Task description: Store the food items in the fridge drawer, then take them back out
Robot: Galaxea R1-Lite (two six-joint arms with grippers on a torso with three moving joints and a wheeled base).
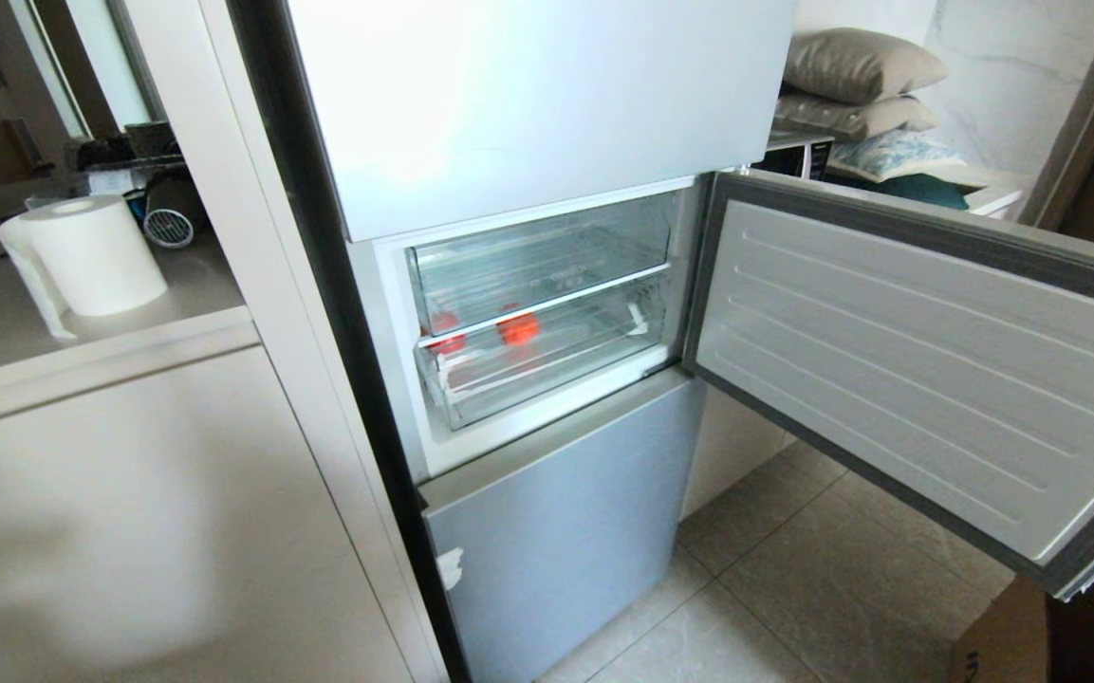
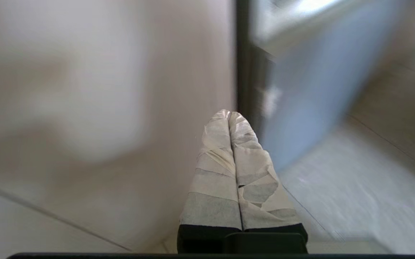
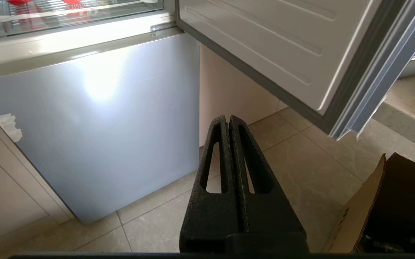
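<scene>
The pale blue-silver fridge has its middle door swung open to the right. Inside, the clear fridge drawer sits under a shorter clear bin. Two red food items show through its plastic, one near the middle and one at the left. The right wrist view catches the drawer's lip at its edge. My left gripper, its fingers wrapped in white tape, is shut on nothing, low by the fridge's black side edge. My right gripper is shut and empty, low before the bottom fridge front. Neither arm appears in the head view.
A beige cabinet stands left of the fridge, with a paper towel roll on its counter. The open door juts out over the tiled floor. A cardboard box sits on the floor at the right. Pillows lie behind.
</scene>
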